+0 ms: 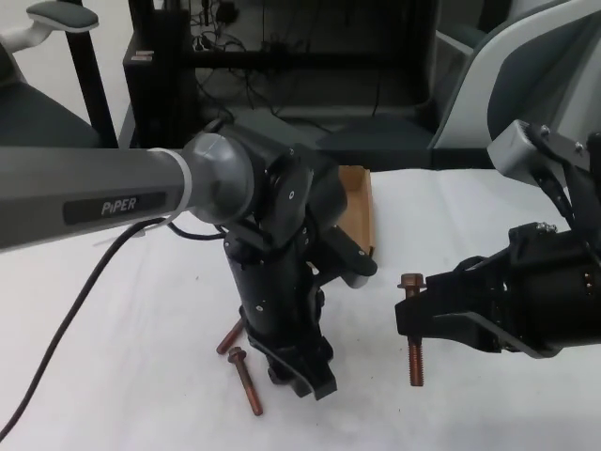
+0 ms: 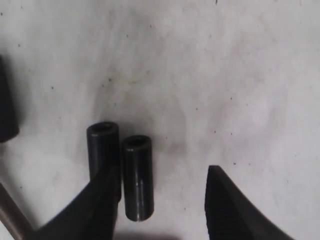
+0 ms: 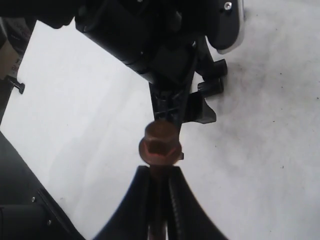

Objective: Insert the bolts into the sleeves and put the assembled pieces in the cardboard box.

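- L gripper (image 2: 160, 207) spread over two sleeves (image 2: 137, 177) on bench; one partly behind a finger.
- R gripper (image 3: 159, 200) pinches bolt (image 3: 159, 145) upright, shank part-hidden.
- Box (image 1: 359, 202) mostly behind L arm.

dark label (image 1: 115, 206) with white printed lettering, a maker's mark, on the left arm's grey tube (image 1: 56, 178)
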You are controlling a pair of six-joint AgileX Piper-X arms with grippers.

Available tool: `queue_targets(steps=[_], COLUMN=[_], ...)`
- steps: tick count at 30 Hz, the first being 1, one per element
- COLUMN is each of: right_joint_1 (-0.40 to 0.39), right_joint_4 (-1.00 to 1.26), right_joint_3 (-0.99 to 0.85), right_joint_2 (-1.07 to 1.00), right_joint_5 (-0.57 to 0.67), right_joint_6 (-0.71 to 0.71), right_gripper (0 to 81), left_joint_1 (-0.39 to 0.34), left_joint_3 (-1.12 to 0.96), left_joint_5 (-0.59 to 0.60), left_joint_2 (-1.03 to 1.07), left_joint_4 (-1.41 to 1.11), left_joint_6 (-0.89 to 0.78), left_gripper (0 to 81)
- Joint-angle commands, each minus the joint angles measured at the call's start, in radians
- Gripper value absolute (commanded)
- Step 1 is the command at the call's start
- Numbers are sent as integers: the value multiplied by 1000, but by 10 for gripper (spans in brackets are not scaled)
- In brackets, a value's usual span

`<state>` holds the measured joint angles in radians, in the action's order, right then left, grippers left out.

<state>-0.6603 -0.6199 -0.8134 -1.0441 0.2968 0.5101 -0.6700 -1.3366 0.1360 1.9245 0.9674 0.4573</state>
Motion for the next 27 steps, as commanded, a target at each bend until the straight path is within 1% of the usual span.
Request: queue_targets(steps=[1,8,12,15,16,18,19,24,26,27], right_joint_1=[3,3,3,3,3,3,3,3,3,3], right_joint_4=[5,5,5,5,5,5,5,5,5,5], right_joint_3=[-4,-4,-4,-4,-4,-4,-4,-4,-4,-4], right_joint_2=[11,11,11,11,11,11,11,11,11,11], right_joint_5=[9,9,9,9,9,9,9,9,9,9], right_joint_6=[-8,-8,-8,-8,-8,-8,-8,-22,-22,-22], right_gripper=[6,6,6,6,6,6,6,6,6,6], left_joint_1=[-3,-3,-3,0,-1,-1,-1,-1,-1,-1], left_joint_3=[-4,-4,-4,-4,-4,-4,-4,-4,-4,-4], left_joint_5=[18,28,-40,-41,-41,-38,-39,-39,-39,-39], left_joint_2=[1,63,76,75,75,75,75,77,77,77], left_joint_4=[-13,27,-2,-19,-19,-19,-19,-19,-19,-19], left_joint_6=[-2,-9,-49,-50,-48,-48,-46,-29,-24,-24], left_gripper=[532,532,532,517,486,399,332,81,3,17])
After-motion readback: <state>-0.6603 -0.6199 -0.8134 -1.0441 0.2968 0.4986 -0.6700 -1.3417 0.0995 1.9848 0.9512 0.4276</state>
